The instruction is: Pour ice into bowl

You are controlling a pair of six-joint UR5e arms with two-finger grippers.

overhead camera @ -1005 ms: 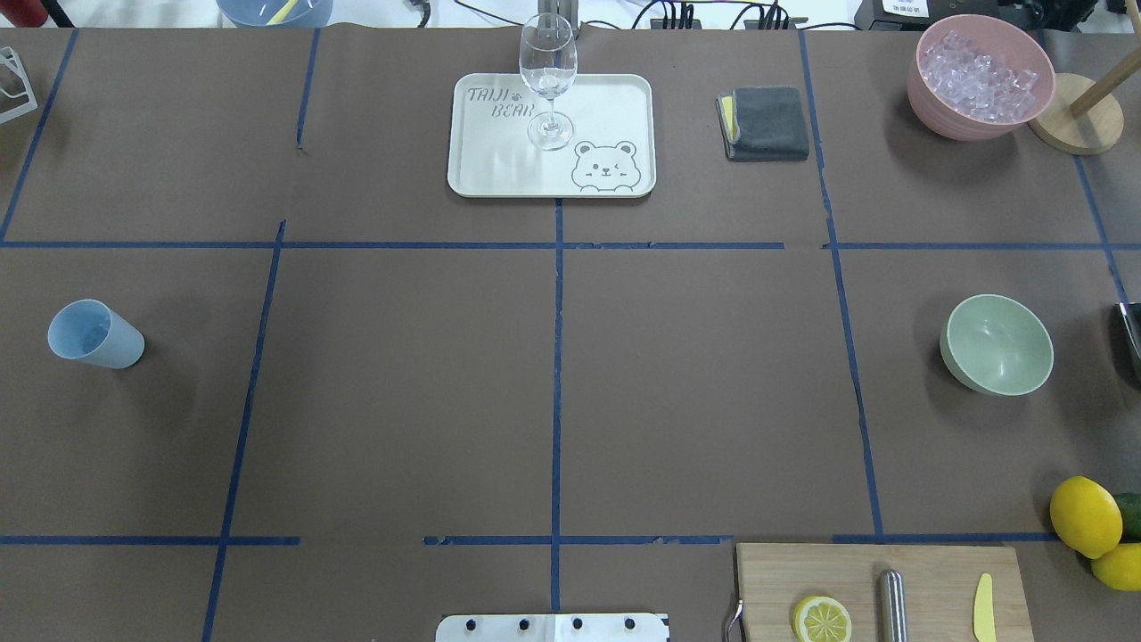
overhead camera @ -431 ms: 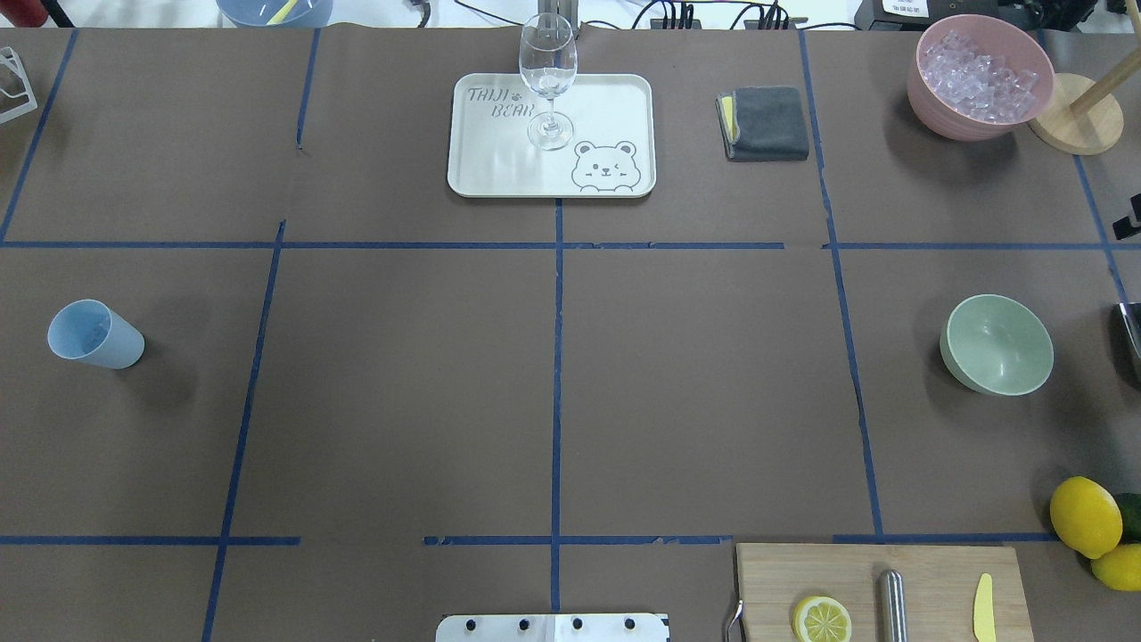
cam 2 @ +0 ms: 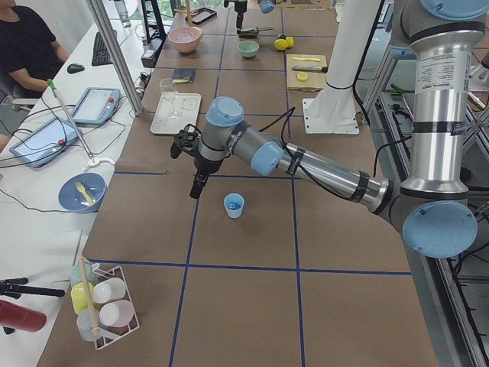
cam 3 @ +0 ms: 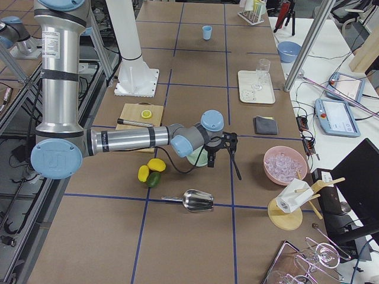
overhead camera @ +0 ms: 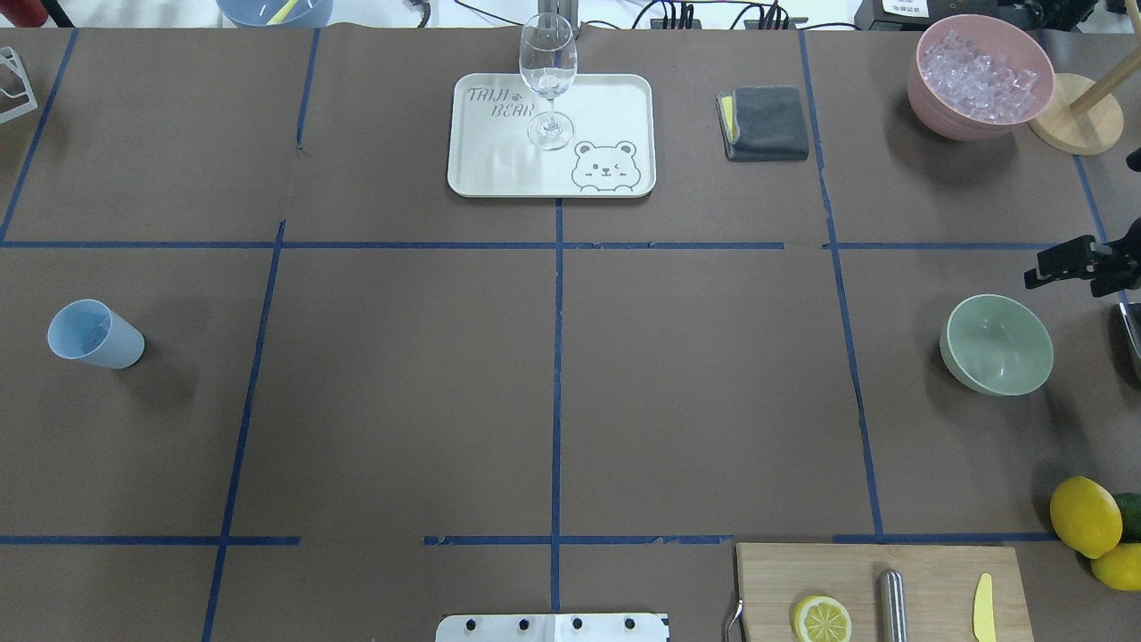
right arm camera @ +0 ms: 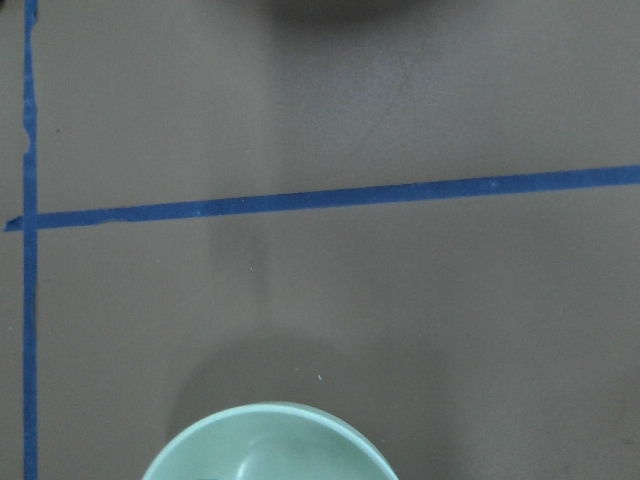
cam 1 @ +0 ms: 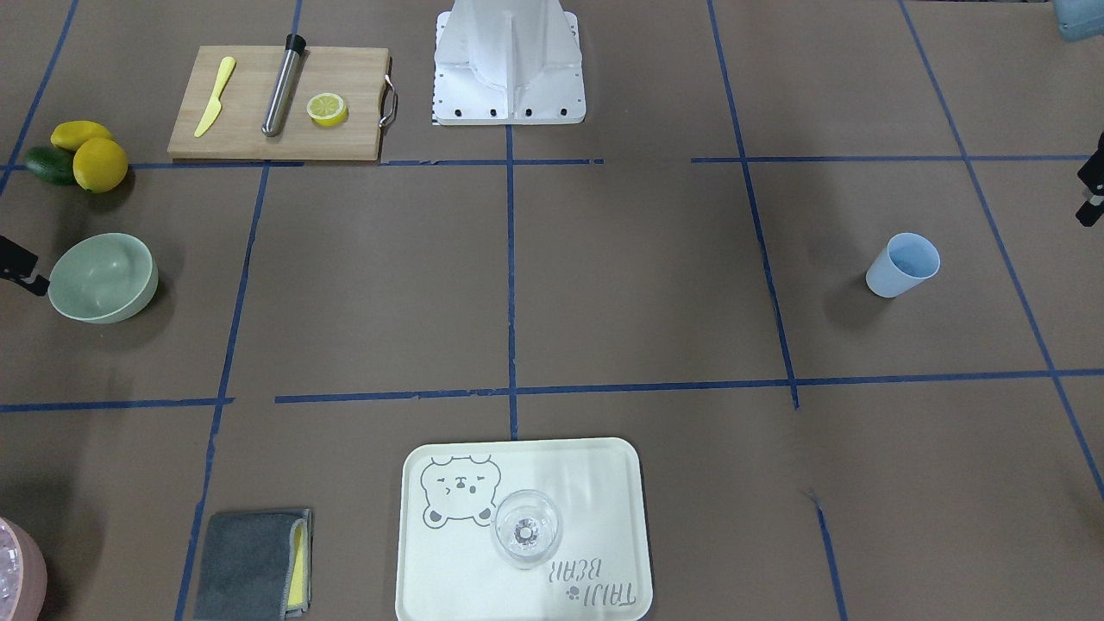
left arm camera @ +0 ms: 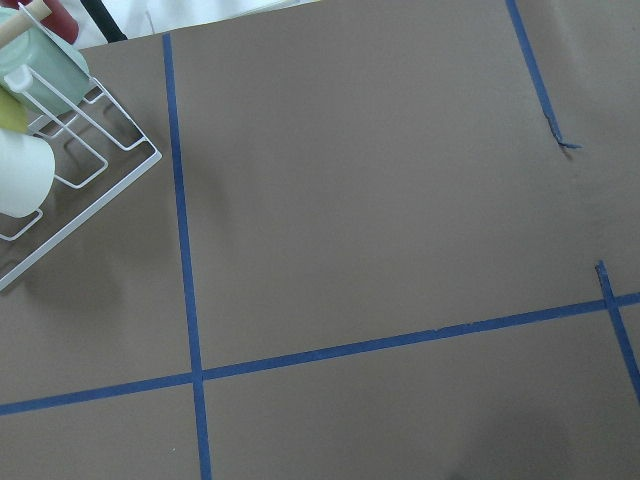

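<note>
The sage-green bowl stands empty at the table's right, and also shows in the front view and the right wrist view. The blue cup stands upright at the far left. Faint mottled bits lie at its bottom, and I cannot make out the ice as cubes. My right gripper hovers just beyond the bowl's far right rim, looks open and is empty. My left gripper is near the cup, at the view's edge, with its fingers apart and empty.
A pink bowl of ice cubes and a wooden stand sit at the far right. A wine glass stands on a tray, beside a grey cloth. Cutting board, lemons, metal scoop.
My right gripper has come in from the right edge of the overhead view and moved left and nearer, to just beyond the bowl. Cup, bowl and the other things have not moved.
</note>
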